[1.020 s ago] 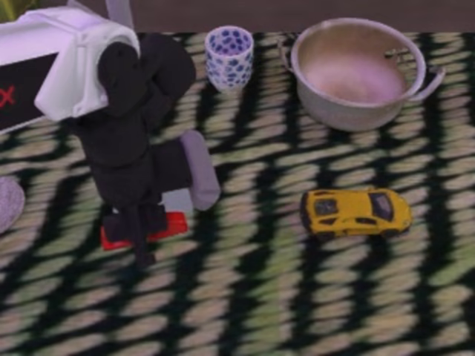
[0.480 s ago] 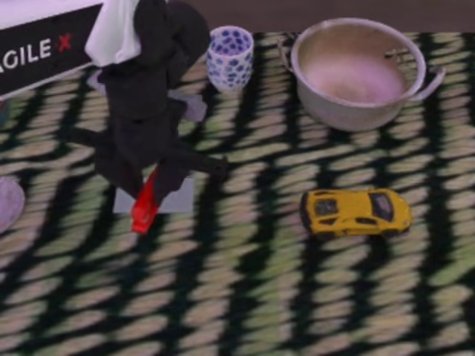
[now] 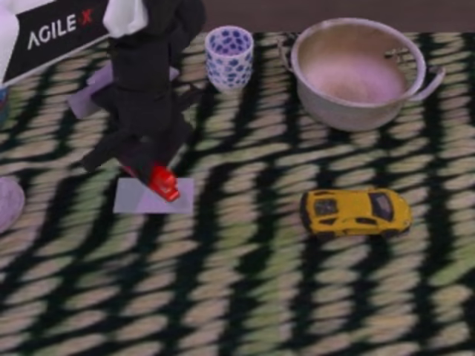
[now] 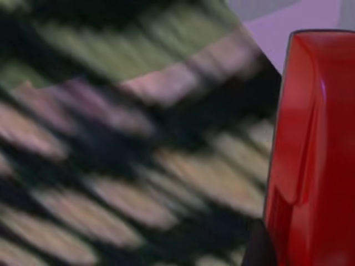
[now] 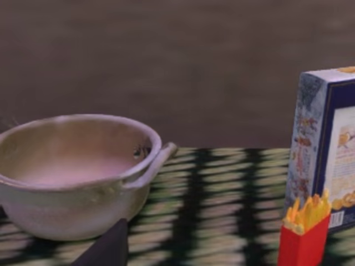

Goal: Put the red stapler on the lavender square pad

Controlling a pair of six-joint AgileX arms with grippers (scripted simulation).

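The red stapler (image 3: 164, 182) hangs slantwise over the far edge of the lavender square pad (image 3: 174, 202), with my left gripper (image 3: 151, 172) shut on it. Only the stapler's lower end sticks out from under the black wrist. The left wrist view shows the stapler (image 4: 313, 155) close up, with a corner of the pad (image 4: 280, 30) beyond it. Whether the stapler touches the pad I cannot tell. My right arm is outside the top view. My right gripper (image 5: 108, 250) shows only as a dark sliver in front of the pot.
A yellow toy car (image 3: 355, 212) lies right of the pad. A blue-dotted cup (image 3: 228, 56) and a large metal pot (image 3: 358, 68) stand at the back. A lavender piece is part of my left arm. A box (image 5: 327, 149) and fries carton (image 5: 304, 235) stand right of the pot.
My left gripper lifted the stapler from the cloth in front of the pad, turned it, and carried it back over the pad.
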